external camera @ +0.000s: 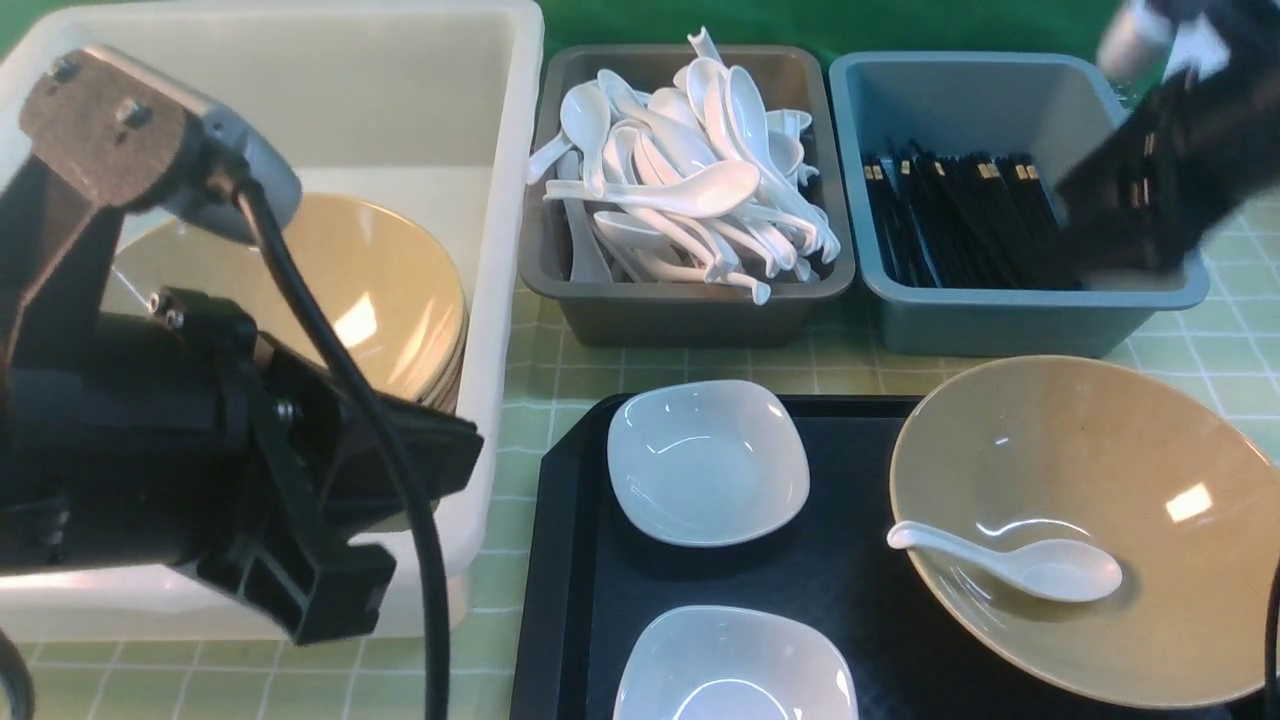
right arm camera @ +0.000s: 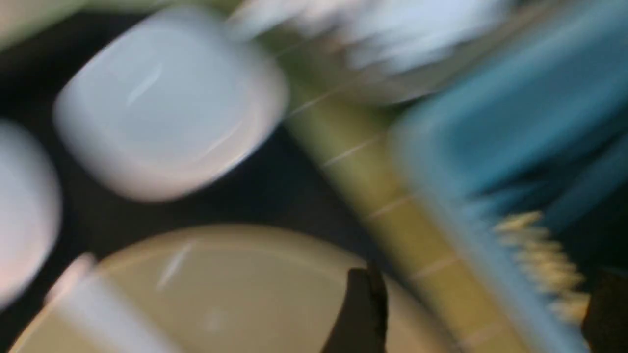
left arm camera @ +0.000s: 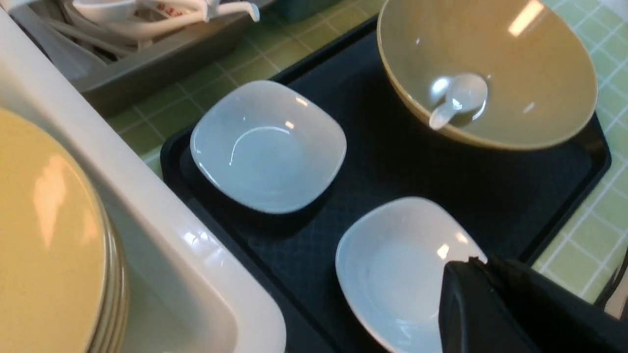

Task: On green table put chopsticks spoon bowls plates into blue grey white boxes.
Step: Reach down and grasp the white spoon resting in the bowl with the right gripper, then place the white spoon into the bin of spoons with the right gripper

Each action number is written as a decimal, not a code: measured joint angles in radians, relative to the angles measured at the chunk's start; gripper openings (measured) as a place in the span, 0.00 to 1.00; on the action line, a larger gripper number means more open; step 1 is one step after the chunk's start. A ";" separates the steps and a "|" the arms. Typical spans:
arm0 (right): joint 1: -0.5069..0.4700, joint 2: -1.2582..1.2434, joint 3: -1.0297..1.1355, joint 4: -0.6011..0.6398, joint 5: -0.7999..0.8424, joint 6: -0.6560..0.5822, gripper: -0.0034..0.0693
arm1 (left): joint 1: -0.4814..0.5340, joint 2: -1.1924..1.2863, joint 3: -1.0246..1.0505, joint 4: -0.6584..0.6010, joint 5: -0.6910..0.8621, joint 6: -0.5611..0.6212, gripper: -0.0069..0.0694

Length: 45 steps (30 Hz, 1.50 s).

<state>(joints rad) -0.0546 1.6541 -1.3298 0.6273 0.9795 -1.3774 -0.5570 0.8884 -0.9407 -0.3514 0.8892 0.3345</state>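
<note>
A tan bowl (external camera: 1080,480) with a white spoon (external camera: 1040,568) in it stands on the black tray (external camera: 860,600), beside two white square bowls (external camera: 705,460) (external camera: 735,665). My left gripper (left arm camera: 473,261) is shut and empty, hovering to the left of the tray; in the front view it (external camera: 330,600) is in front of the white box (external camera: 500,200). My right gripper (external camera: 1130,230), blurred by motion, is at the right end of the blue box (external camera: 1000,320) of black chopsticks (external camera: 960,220). In the right wrist view it (right arm camera: 483,304) is open and empty.
The white box holds a stack of tan bowls (external camera: 380,290). The grey box (external camera: 690,320) between the white and blue boxes is heaped with white spoons (external camera: 690,180). The grey and blue boxes stand behind the tray, the white box to its left, on the green checked table (external camera: 560,380).
</note>
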 joint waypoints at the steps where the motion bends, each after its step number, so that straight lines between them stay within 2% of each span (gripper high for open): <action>1: 0.014 -0.017 0.061 -0.003 0.001 -0.063 0.82 | 0.000 0.000 0.000 0.001 0.015 0.008 0.09; 4: 0.065 -0.037 0.207 -0.046 -0.029 -0.252 0.82 | 0.000 -0.003 0.000 0.003 0.054 0.017 0.09; 6: 0.105 -0.037 0.296 -0.093 -0.081 -0.295 0.82 | 0.000 -0.005 0.000 0.003 0.075 0.020 0.09; 10: 0.176 -0.037 0.383 -0.201 -0.211 -0.289 0.82 | 0.000 -0.005 0.000 0.003 0.112 0.020 0.09; 12: 0.182 -0.037 0.387 -0.208 -0.233 -0.279 0.82 | 0.000 -0.005 0.000 0.002 0.115 0.020 0.09; 19: 0.184 -0.013 0.387 -0.127 -0.245 -0.271 0.78 | 0.000 -0.005 0.000 -0.001 0.119 0.020 0.09; 24: 0.185 0.007 0.387 -0.102 -0.233 -0.265 0.63 | 0.000 -0.005 0.000 -0.001 0.119 0.020 0.09; 25: 0.185 0.012 0.387 -0.101 -0.232 -0.247 0.52 | 0.000 -0.005 0.000 -0.001 0.119 0.020 0.09; 28: 0.185 0.012 0.383 -0.100 -0.225 -0.228 0.30 | 0.000 -0.005 0.000 -0.001 0.119 0.020 0.09; 30: 0.185 0.012 0.367 -0.101 -0.209 -0.215 0.29 | 0.000 -0.005 0.000 -0.001 0.119 0.020 0.09; 34: 0.185 0.014 0.300 -0.101 -0.149 -0.156 0.30 | 0.000 -0.005 0.000 -0.001 0.119 0.020 0.09; 38: 0.185 0.015 0.144 -0.091 -0.046 -0.052 0.30 | 0.000 -0.005 0.000 -0.001 0.109 0.020 0.09; 41: 0.185 0.022 -0.006 -0.021 -0.012 0.149 0.30 | 0.000 -0.005 0.000 -0.001 0.098 0.020 0.09; 43: 0.185 0.029 -0.057 0.013 -0.016 0.221 0.30 | 0.000 -0.005 0.000 -0.001 0.097 0.020 0.09; 45: 0.187 0.069 -0.192 0.124 -0.035 0.337 0.30 | 0.000 -0.005 0.000 -0.001 0.096 0.018 0.09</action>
<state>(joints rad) 0.1327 1.7226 -1.5220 0.7516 0.9443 -1.0399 -0.5570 0.8832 -0.9407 -0.3522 0.9856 0.3522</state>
